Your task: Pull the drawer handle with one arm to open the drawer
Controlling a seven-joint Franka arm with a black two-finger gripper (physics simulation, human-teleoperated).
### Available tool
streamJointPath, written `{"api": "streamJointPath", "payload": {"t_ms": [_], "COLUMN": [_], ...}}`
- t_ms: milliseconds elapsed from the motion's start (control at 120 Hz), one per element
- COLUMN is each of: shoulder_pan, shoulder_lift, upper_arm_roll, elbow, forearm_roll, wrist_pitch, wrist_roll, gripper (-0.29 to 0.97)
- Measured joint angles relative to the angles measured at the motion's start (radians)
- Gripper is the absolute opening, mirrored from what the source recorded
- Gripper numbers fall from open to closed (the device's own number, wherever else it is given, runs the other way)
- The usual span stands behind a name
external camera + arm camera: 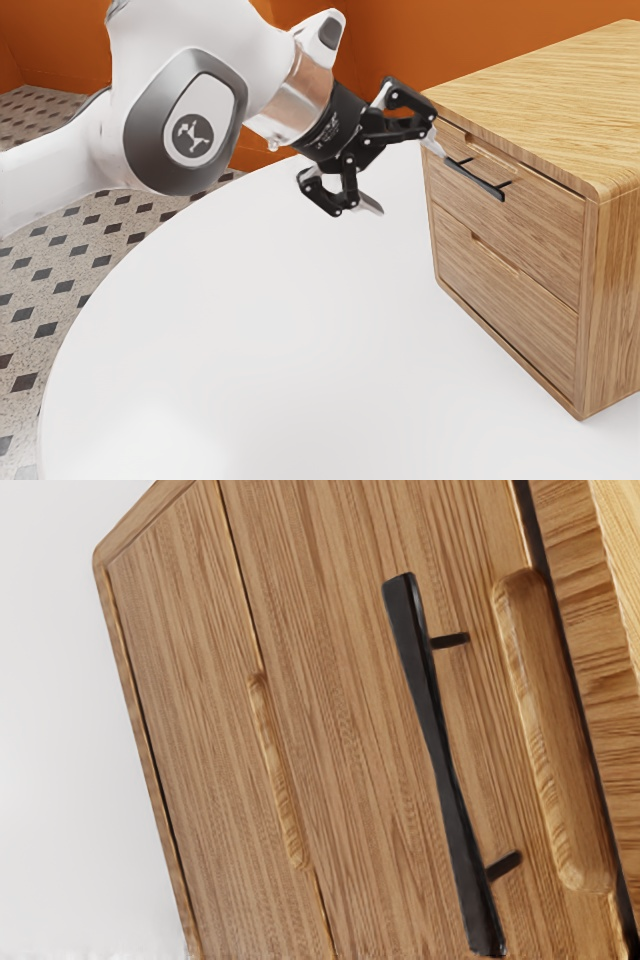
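Handle (478,178), a thin black bar on the top drawer (515,230), lies at 3 o'clock from the gripper (405,178). It is probably rigid and slick, so grasp it mid-bar. The fingers are spread wide and hold nothing.

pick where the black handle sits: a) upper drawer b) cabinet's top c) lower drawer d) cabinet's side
a: the handle is fixed across the front of the upper drawer, while the lower drawer has just a wooden groove.
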Motion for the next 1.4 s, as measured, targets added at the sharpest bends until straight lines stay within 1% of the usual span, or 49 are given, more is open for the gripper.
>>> {"api": "streamJointPath", "payload": {"t_ms": [217, 308, 467, 700, 917, 1167, 1400], "shoulder_pan": [0.018, 0.03, 0.044, 0.045, -0.024, -0.133, -0.229], "shoulder_lift": [0.012, 0.034, 0.061, 0.083, 0.076, 0.053, 0.054], "upper_arm_roll": [0.0, 0.0, -0.001, -0.001, 0.002, 0.023, 0.042], "elbow": [-0.009, -0.01, -0.003, -0.001, -0.02, -0.021, -0.013], "forearm_roll": [-0.022, -0.029, -0.048, -0.053, -0.051, -0.045, -0.037], "wrist_pitch": [0.028, 0.035, 0.062, 0.1, 0.099, 0.0, -0.044], "wrist_roll": [-0.097, -0.129, -0.172, -0.218, -0.238, -0.23, -0.216], "gripper": [0.68, 0.68, 0.68, 0.68, 0.68, 0.68, 0.68]}}
